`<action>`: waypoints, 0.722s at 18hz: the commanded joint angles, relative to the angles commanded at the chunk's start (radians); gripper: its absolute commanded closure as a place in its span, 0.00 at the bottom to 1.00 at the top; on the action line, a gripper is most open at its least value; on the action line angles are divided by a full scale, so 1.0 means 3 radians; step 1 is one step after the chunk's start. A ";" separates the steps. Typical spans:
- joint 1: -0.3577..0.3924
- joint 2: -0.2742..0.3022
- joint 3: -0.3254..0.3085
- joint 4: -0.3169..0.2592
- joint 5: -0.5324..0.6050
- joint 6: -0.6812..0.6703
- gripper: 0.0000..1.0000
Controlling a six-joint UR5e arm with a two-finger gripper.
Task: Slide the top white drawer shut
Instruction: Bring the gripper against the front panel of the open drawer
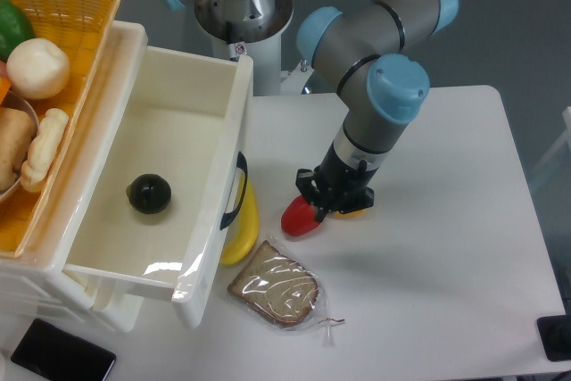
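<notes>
Nothing of the closing is done yet, as far as I can judge: the top white drawer (156, 189) stands pulled far out of its cabinet at the left of the tabletop (428, 310), its front panel with the black curved handle (235, 192) facing toward me, and a small dark round object (148, 194) lies on its floor. My gripper (332, 202) is well apart from that front panel, well above the tabletop in the middle, directly above a yellow bell pepper (355, 211) that it mostly hides, with a red bell pepper (301, 217) just beside it on the drawer side. From this angle I see the gripper's dark body and its fingers, which are set to close and have hold of nothing. Between me and the drawer front lie the red pepper, a banana (243, 225) tucked right against the panel under the handle, and a bagged slice of bread (277, 290) nearer the camera. An orange woven basket (67, 15) of food sits on top of the cabinet behind the drawer. What remains is the whole job: to reach the front panel and push it toward the cabinet until the drawer sits flush. The banana lies close to the panel, and I reckon it may get in my way there.
</notes>
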 joint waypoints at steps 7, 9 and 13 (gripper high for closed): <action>-0.0138 0.0015 0.0077 -0.0430 -0.0139 0.0015 1.00; -0.0138 0.0071 0.0098 -0.0553 -0.0154 0.0041 1.00; -0.0128 0.0148 0.0148 -0.0757 -0.0195 0.0117 1.00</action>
